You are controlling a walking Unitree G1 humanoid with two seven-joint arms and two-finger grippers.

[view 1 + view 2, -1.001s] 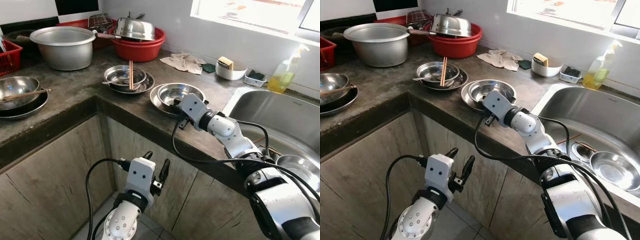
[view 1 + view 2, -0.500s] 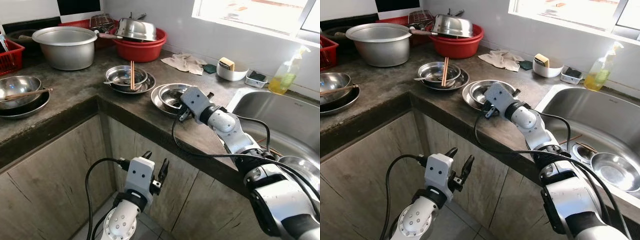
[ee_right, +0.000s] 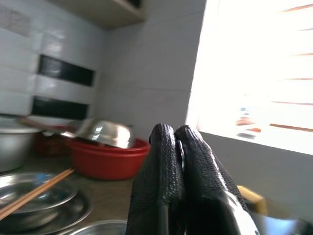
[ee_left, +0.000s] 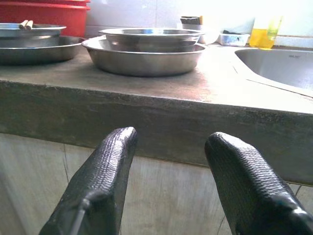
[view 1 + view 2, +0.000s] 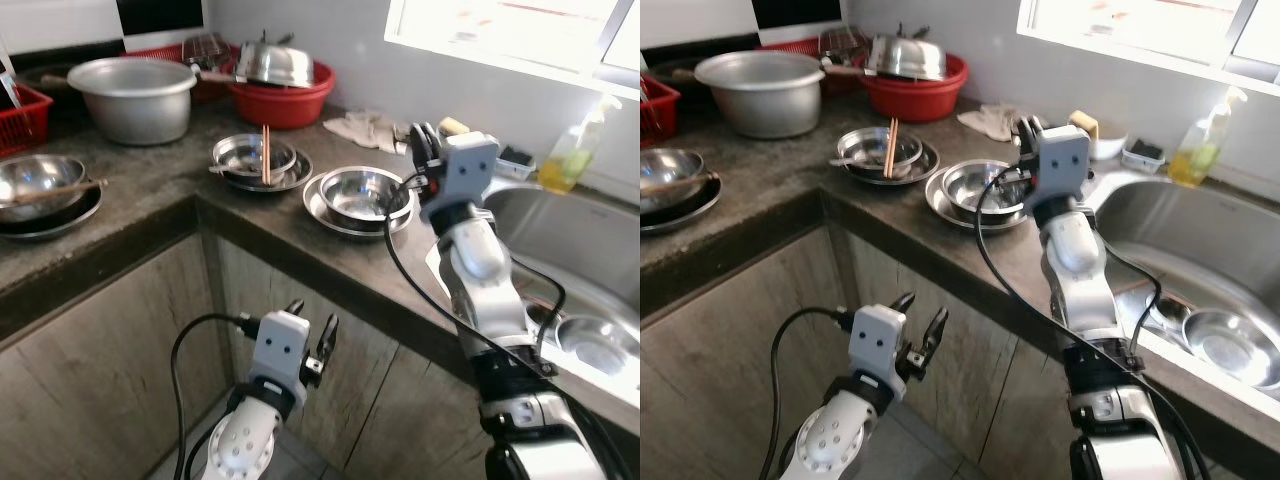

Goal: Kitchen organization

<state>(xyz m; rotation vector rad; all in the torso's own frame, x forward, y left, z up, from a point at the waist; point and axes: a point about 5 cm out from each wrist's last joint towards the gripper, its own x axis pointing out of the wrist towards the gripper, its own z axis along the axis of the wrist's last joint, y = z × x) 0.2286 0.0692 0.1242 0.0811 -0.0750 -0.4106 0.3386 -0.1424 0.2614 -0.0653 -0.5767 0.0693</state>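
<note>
**Right hand raised above the steel bowl**

The right hand [image 3: 178,147] is lifted over the tabletop [image 5: 150,175], just beyond the steel bowl [image 5: 362,190], its fingers pressed together and holding nothing. The bowl sits in a steel plate [image 5: 330,212] near the tabletop's front edge, beside the sink [image 5: 590,250]. Below that edge hangs the left hand [image 4: 168,161], fingers apart and empty.
</note>
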